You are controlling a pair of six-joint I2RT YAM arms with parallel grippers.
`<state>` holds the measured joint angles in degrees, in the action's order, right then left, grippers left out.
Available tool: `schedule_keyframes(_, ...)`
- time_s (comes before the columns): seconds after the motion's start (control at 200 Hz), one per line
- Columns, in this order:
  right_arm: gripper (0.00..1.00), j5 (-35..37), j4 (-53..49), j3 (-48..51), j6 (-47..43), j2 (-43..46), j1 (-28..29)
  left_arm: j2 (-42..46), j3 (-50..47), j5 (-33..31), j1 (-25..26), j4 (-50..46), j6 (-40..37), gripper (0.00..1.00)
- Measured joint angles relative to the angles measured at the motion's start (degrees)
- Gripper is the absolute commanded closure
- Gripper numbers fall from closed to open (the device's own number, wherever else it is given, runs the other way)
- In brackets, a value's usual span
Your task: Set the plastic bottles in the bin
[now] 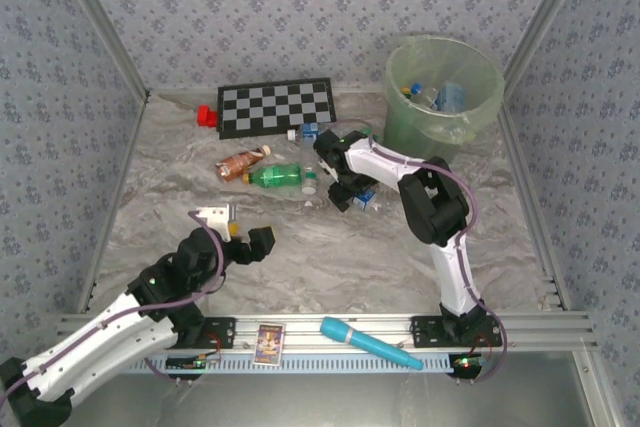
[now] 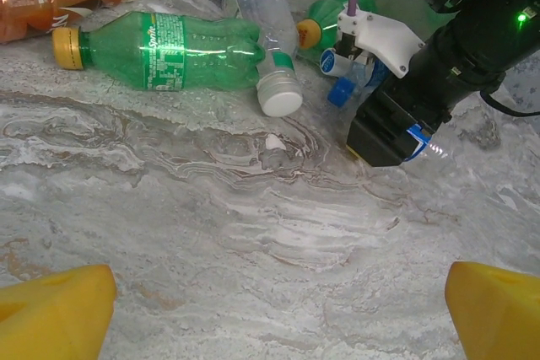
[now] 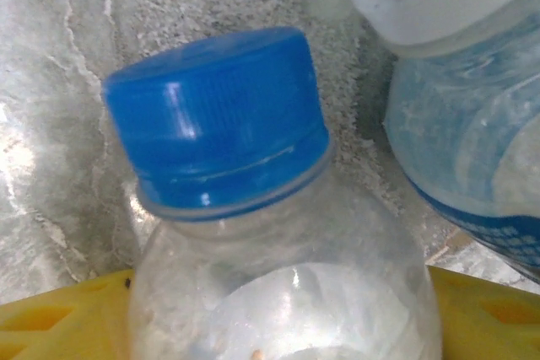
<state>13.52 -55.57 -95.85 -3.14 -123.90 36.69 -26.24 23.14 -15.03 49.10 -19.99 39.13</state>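
Right fingers (image 3: pixel 51 326) straddle a blue-capped bottle (image 3: pixel 278 292) on the desk (image 1: pixel 330 257), grip uncertain, left fingers (image 2: pixel 51 309) wide open and empty, and the slick plastic may squirt out short of the bin (image 1: pixel 410 132).

We see a black and white checkerboard (image 1: pixel 277 107) lying flat at the back of the gray marble table (image 1: pixel 330 257). A small red block (image 1: pixel 207 116) sits just beside its left end. On the metal rail (image 1: pixel 545 327) at the front lies a long turquoise tube (image 1: pixel 370 343), a bit tilted. A little picture card (image 1: pixel 268 343) is near it, on its left. Flowery walls (image 1: pixel 300 7) stand all around.
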Motion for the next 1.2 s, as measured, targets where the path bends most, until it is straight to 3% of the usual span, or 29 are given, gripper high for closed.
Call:
schedule_keyframes(0.17,0.42,-0.31,-0.44,-0.46,-1.01,-0.39,0.48,0.00,0.00,0.02,-0.15,-0.94,0.00,0.00)
schedule_keyframes(0.46,0.44,-0.61,-0.31,0.04,-0.76,2.93,2.80,0.00,0.00,0.22,-0.37,-1.07,0.02,0.00)
schedule_keyframes(0.895,0.48,-9.75,8.15,2.73,1.77,31.39,2.47,0.70,0.00,0.31,-0.37,-1.84,0.61,0.00)
schedule_keyframes(1.199,0.50,-11.37,18.62,4.09,2.97,44.85,-4.26,0.70,0.07,0.85,-0.37,-2.05,0.61,0.00)
